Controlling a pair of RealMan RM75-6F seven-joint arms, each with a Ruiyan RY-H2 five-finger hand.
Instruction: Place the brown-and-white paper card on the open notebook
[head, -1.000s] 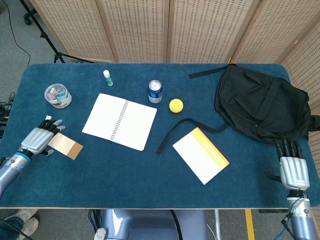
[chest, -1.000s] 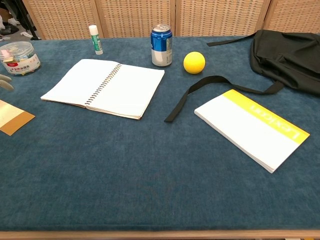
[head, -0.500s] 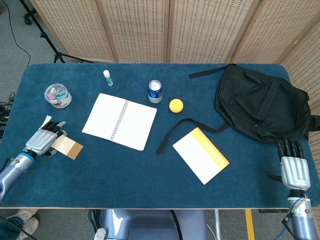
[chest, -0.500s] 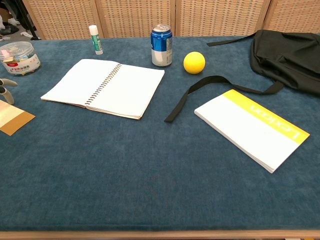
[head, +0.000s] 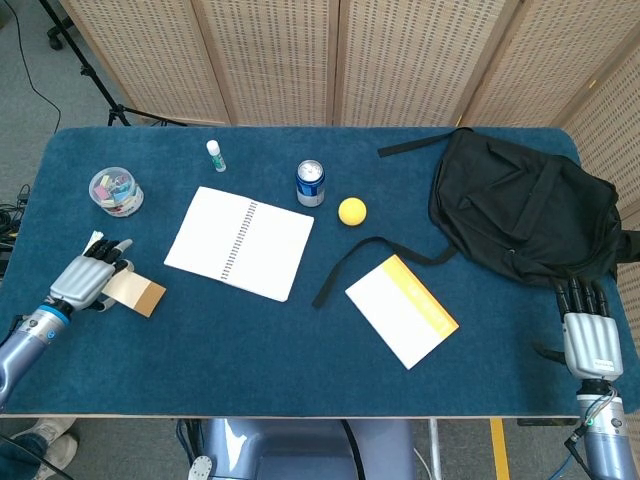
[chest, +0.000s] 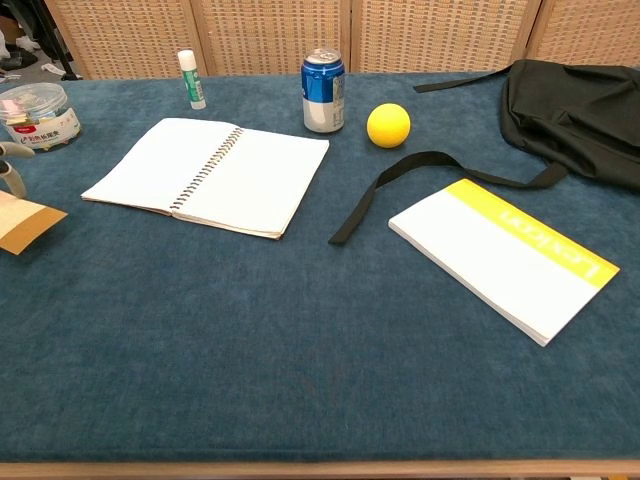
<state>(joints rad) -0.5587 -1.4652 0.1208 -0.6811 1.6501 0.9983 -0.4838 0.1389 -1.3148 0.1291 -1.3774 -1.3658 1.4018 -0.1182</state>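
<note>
Paper is what I am dealing with: the thin brown-and-white paper card (head: 137, 292) lies at the left side of the blue felt-covered table (head: 300, 370), and I judge it very light, flexible and easy to crease. My left hand (head: 84, 281) sits over the card's white end, fingers curled down onto it. In the chest view the card (chest: 28, 221) looks tilted, its near brown edge apparently raised off the cloth, so I believe the hand has a pinch on the far end, though the contact itself sits at the frame's edge and I cannot confirm how firm it is.

Something this light will probably flutter and sag from a one-end hold, and it could slip out of smooth fingertips if I swing fast. I would keep the grip on the short white edge, thumb under and fingers on top, and avoid squeezing hard enough to fold it. The felt gives some grip underneath, which makes sliding a finger below harder.

The white spiral-bound open notebook (head: 239, 242) lies flat to the right of the card and only a little apart from it, its pages bare. I expect to carry the card low and level across that gap.

My right hand (head: 588, 340) hovers above the table's right near corner, fingers straight and apart, holding nothing, just beside the black fabric backpack (head: 525, 215).
</note>
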